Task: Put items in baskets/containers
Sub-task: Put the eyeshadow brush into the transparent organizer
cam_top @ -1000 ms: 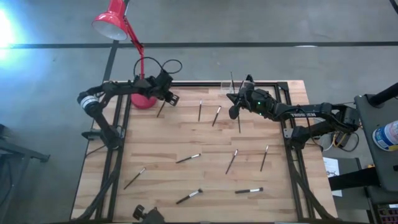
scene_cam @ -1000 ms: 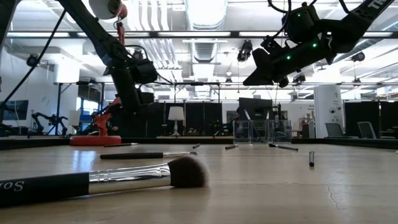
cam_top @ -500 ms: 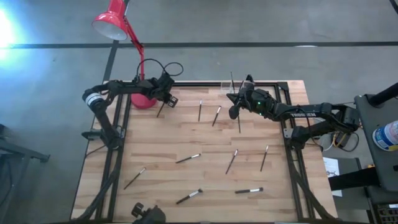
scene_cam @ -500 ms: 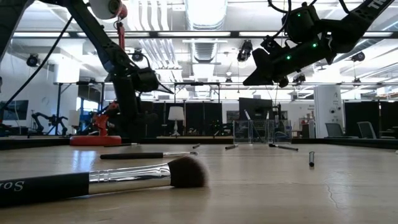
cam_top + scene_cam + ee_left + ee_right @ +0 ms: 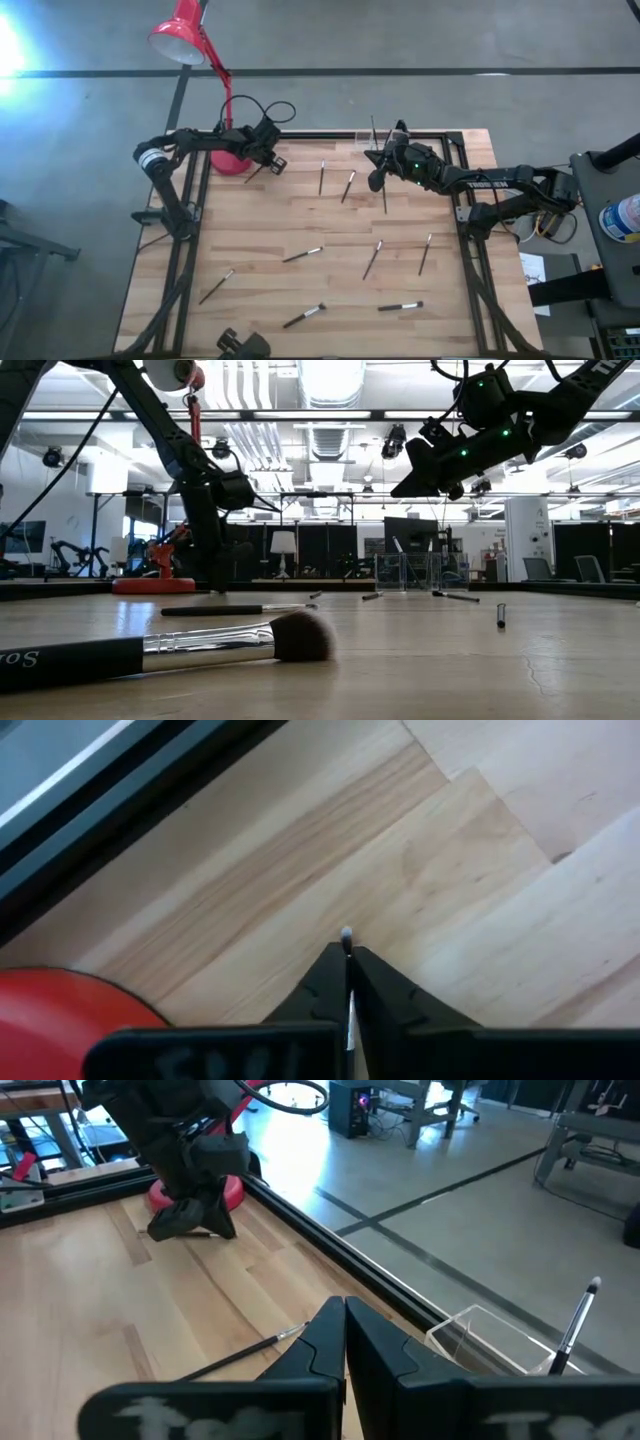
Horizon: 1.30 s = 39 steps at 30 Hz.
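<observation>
1. The left gripper is being held at the upper left of the table in the high view, just beside the base of the red lamp. In the left wrist view its fingers are being pressed together on a thin brush, whose pale tip is showing just past them.
2. Over the last second this gripper is being seen, in the low view, to have come down from mid-height to the table top, while the arm's elbow is being drawn slightly inward. This is being judged as a pick being completed, with the carry to the container not yet begun.
3. The right gripper is being kept raised at the upper middle, unchanged, its fingers closed with nothing visible between them.
4. The clear organiser is standing at the top edge of the table, near the right gripper and well apart from the left one; one upright brush is already being held in it.
5. The loose brushes are lying scattered over the middle and lower table, so most of the task is being judged as still outstanding.
6. Most of the gripped brush is being hidden by the fingers. The organiser's compartments are too faint to be counted. The big brush in the low view is being cut off at the left edge.
</observation>
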### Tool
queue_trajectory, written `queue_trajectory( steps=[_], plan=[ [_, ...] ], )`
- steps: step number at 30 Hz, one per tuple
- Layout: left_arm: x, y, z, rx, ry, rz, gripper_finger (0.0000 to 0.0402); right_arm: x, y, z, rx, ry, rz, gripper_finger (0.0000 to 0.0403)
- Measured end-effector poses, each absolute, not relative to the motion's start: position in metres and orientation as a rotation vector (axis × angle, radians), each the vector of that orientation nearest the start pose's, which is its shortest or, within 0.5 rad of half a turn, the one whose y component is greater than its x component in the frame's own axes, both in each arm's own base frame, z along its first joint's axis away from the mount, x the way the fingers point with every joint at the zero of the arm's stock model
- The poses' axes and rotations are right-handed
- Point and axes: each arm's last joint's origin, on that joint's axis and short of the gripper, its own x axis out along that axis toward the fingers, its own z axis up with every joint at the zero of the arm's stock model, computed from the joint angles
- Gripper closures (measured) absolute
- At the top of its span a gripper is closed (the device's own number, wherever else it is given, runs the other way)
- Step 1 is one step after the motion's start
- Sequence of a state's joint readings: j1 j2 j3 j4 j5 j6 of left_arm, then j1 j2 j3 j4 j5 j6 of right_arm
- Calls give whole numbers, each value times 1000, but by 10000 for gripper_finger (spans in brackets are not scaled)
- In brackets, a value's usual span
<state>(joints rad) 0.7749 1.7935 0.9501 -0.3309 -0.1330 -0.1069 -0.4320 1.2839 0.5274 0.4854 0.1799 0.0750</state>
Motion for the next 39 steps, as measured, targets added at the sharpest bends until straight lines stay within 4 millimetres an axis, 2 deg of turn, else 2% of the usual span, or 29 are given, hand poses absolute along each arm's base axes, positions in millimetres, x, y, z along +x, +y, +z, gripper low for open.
queue_trajectory(
  steps=[8, 11, 13, 18, 22, 26, 32, 39],
  plan=[
    [228, 222, 158, -439, 1003, 810, 401, 232, -112, 206, 107, 251, -618, 394],
    [229, 219, 179, -453, 851, 762, 401, 232, -112, 206, 106, 251, -618, 394],
    [228, 213, 184, -468, 753, 730, 401, 232, -112, 206, 100, 253, -617, 394],
    [227, 194, 189, -494, 414, 608, 401, 232, -112, 206, 85, 259, -616, 394],
    [222, 175, 177, -513, 206, 514, 401, 232, -112, 206, 87, 259, -607, 394],
    [217, 158, 176, -479, 6, 435, 401, 235, -110, 208, 111, 222, -477, 394],
    [218, 140, 178, -442, -132, 337, 401, 248, -108, 202, 166, 140, -367, 394],
    [232, 125, 187, -353, -161, 250, 401, 285, -109, 191, 238, 79, -206, 371]
  ],
)
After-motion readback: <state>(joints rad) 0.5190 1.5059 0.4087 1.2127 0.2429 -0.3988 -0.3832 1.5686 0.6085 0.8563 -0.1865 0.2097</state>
